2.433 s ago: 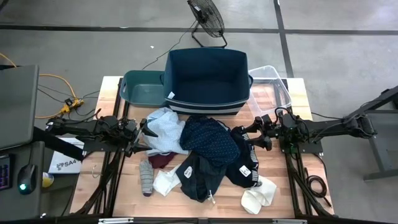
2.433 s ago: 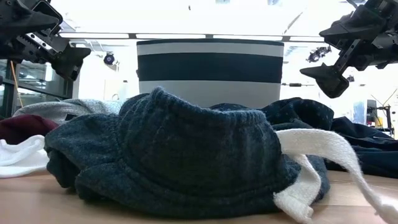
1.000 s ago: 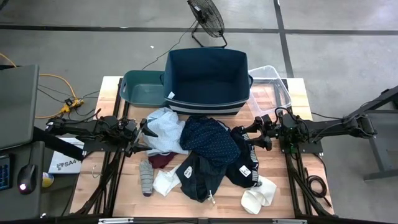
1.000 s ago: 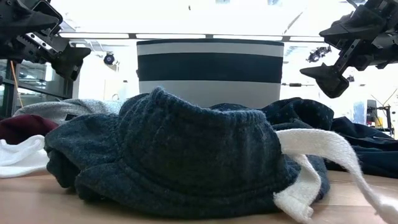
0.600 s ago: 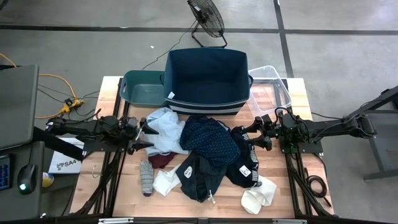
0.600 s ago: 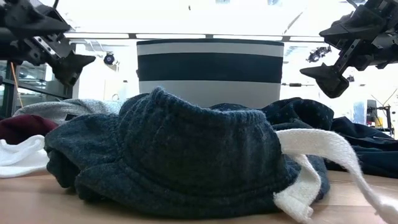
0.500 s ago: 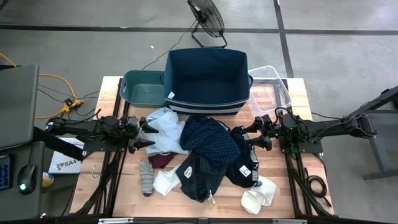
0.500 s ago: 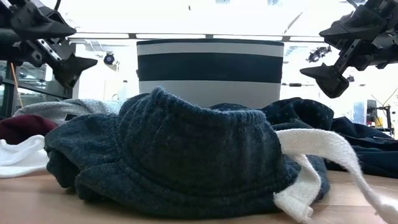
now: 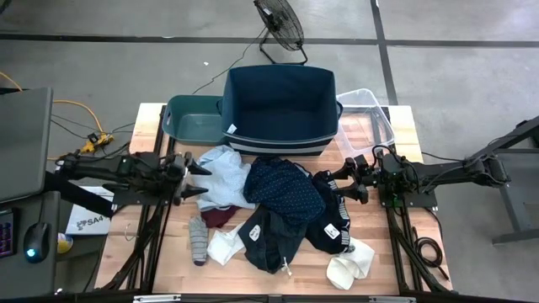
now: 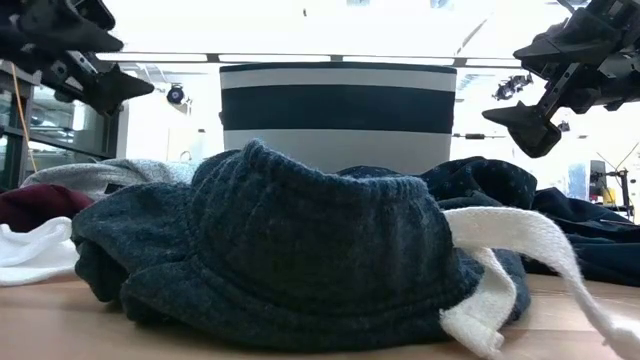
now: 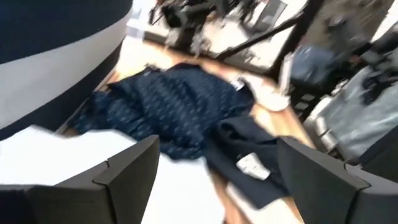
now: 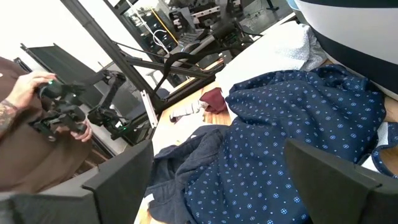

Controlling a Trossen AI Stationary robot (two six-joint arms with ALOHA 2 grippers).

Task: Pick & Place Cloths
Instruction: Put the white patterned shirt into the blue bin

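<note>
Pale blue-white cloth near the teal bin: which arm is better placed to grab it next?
Left, probably. The left pincer is open, right at the edge of the pale cloth. The right pincer hovers open across the pile.

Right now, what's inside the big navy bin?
Nothing visible in the high view: the navy bin shows a bare dark floor. The cloths lie on the table in front of it. Its near inside wall is hidden.

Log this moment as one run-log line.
left gripper: open, at pale cloth | right gripper: open, over pile | navy bin: empty
</note>
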